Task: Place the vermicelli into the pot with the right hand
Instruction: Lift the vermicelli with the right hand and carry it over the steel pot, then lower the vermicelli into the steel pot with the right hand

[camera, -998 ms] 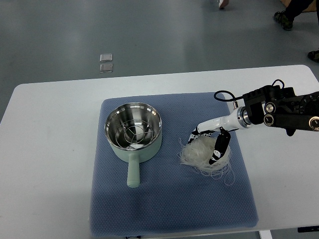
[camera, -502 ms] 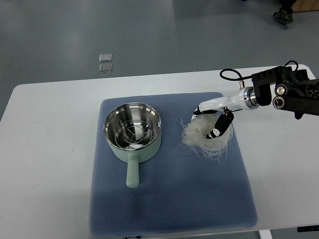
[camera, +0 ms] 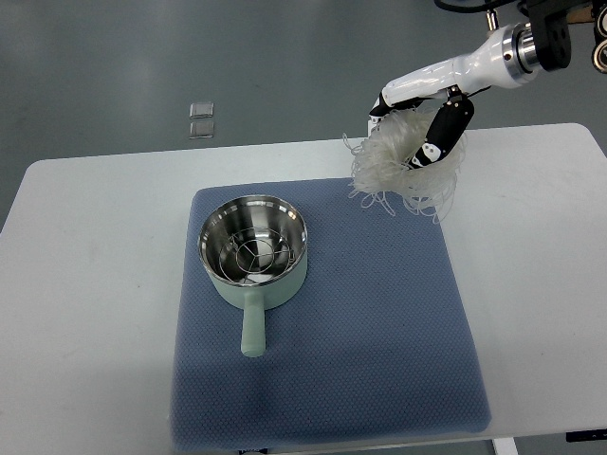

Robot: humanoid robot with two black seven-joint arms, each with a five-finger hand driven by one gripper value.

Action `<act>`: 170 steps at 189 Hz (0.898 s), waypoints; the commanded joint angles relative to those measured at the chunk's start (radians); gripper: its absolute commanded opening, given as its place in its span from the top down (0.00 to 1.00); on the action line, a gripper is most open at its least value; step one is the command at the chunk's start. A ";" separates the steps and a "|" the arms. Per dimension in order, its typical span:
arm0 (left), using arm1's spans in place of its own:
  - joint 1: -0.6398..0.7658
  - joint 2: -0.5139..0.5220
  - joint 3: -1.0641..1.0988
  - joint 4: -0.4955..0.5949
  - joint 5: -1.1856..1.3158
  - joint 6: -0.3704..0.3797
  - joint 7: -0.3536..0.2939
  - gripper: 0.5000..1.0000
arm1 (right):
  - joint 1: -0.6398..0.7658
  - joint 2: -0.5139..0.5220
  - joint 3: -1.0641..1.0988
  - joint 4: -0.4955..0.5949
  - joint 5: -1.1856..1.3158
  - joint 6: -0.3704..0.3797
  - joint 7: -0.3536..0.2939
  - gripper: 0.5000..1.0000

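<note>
White vermicelli hangs in a loose tangle from the right robot hand, whose fingers are closed round it, raised above the far right corner of the blue mat. The pot, steel inside and pale green outside, sits on the mat's left part, well apart, handle toward the near edge. The mat lies on a white desk.

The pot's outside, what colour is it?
Pale mint green on the pot, with a shiny steel inside; the top view shows it.
</note>
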 commanded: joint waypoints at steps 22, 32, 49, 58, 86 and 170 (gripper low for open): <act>-0.001 0.000 0.000 0.000 0.000 0.000 0.000 0.00 | 0.041 0.022 0.000 -0.003 0.003 -0.002 0.000 1.00; -0.001 0.000 0.000 0.000 0.000 0.000 0.000 0.00 | 0.055 0.051 0.000 -0.015 0.009 -0.003 0.000 1.00; -0.001 0.000 0.002 -0.006 0.000 0.000 0.000 0.00 | 0.075 0.137 -0.005 -0.053 0.015 -0.006 0.000 1.00; -0.001 0.000 0.002 -0.008 0.000 0.000 0.000 0.00 | 0.081 0.187 -0.008 -0.087 0.018 -0.008 0.002 1.00; -0.001 0.000 0.000 -0.002 0.000 0.000 0.000 0.00 | 0.068 0.416 -0.008 -0.253 0.048 -0.035 0.000 1.00; -0.004 0.000 0.000 -0.003 0.000 0.000 0.000 0.00 | -0.149 0.698 -0.008 -0.503 0.040 -0.086 -0.002 1.00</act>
